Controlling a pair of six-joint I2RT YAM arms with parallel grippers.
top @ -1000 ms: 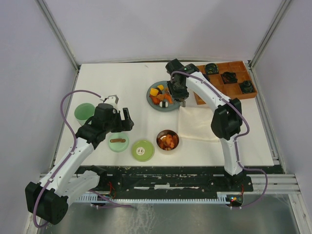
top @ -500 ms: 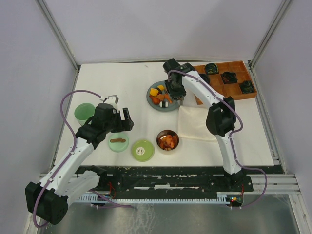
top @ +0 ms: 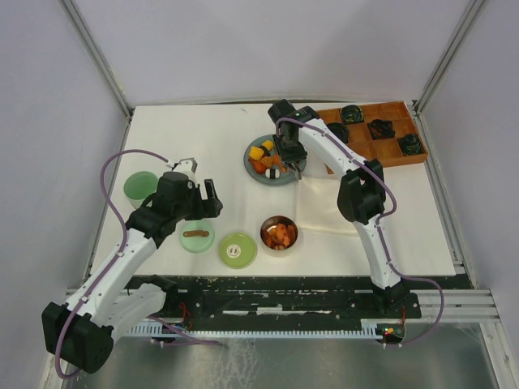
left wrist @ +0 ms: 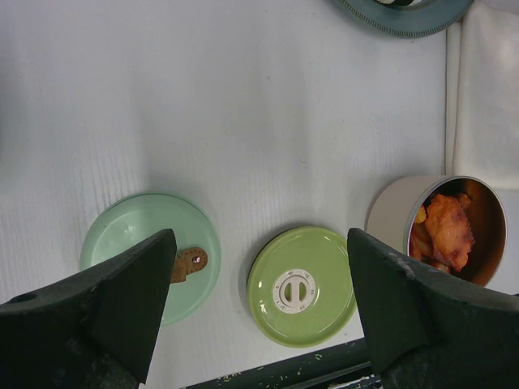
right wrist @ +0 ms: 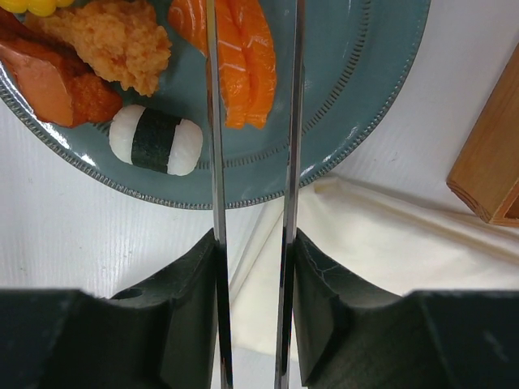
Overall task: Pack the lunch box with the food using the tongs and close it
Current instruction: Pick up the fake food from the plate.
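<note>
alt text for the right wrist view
The right tool grips silver tongs reaching over an orange salmon slice on a grey-blue plate. A seaweed-banded rice roll lies to its left, cream cloth beside the plate.

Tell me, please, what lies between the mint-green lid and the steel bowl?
The lime-green round lid lies flat between the mint-green lid and the steel bowl, apart from both; the left wrist view shows it best.

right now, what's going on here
The right gripper holds the tongs over the grey-blue plate, their blades over a salmon slice. The left gripper hangs open near the lime-green lid and mint lid, holding nothing. The steel bowl already has fried pieces in it; both lids are off.
</note>
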